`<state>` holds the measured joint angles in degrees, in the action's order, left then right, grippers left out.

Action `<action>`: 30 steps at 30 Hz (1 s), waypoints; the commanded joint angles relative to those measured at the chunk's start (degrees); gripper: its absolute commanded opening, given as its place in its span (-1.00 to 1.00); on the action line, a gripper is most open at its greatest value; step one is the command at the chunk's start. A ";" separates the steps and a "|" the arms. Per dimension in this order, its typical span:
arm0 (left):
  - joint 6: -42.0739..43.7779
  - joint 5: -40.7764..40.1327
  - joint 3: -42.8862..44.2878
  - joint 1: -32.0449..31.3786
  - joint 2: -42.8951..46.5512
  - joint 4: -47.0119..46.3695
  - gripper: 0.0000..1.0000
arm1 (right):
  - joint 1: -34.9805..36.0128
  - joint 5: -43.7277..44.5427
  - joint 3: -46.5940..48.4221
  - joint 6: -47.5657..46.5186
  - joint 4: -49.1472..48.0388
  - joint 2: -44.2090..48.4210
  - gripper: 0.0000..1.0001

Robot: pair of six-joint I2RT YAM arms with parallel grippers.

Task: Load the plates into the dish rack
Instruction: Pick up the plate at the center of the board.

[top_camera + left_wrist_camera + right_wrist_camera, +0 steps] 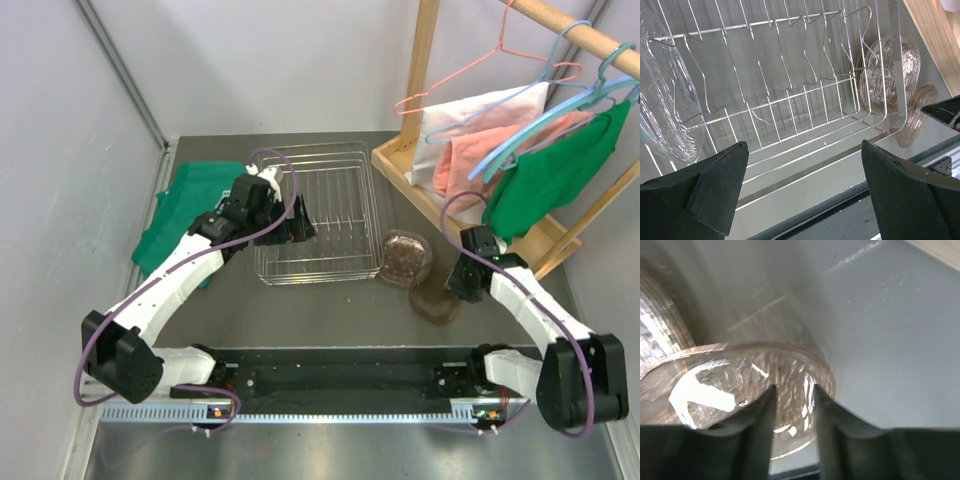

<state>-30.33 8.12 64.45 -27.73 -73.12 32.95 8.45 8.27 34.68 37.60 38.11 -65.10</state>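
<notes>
The dish rack (330, 215) is a silver wire rack in the middle of the table. One clear plate (665, 105) stands on edge among its tines (785, 70) at the left of the left wrist view. My left gripper (300, 226) (802, 150) hangs over the rack's near left side, jaws wide apart and empty. A stack of brown plates and a single one lie overlapping just right of the rack, the stack against its side, the single one nearer. My right gripper (452, 288) (792, 392) is low over the nearer brown plate (740, 385), jaws a narrow gap apart with nothing clamped.
A green cloth (185, 215) lies left of the rack, under my left arm. A wooden clothes stand (470, 190) with hangers and garments fills the back right, its base close to the brown plates. Grey walls close off the back and left.
</notes>
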 commanded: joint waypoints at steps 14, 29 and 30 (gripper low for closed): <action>0.97 0.23 -0.64 0.30 1.41 -3.07 0.98 | -6.95 -3.26 0.13 4.22 5.14 3.92 -0.09; 1.59 -0.21 -1.16 0.48 0.70 -3.07 0.98 | -7.22 -4.32 -7.52 6.78 -2.07 4.81 -0.19; 1.50 -0.12 -1.25 0.48 0.61 -3.07 0.98 | -7.22 -4.06 -7.69 6.95 -2.25 4.72 -0.22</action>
<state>-29.58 8.10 63.57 -27.53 -73.12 32.93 2.00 4.36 28.56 42.83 39.48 -60.80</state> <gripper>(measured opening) 0.987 0.413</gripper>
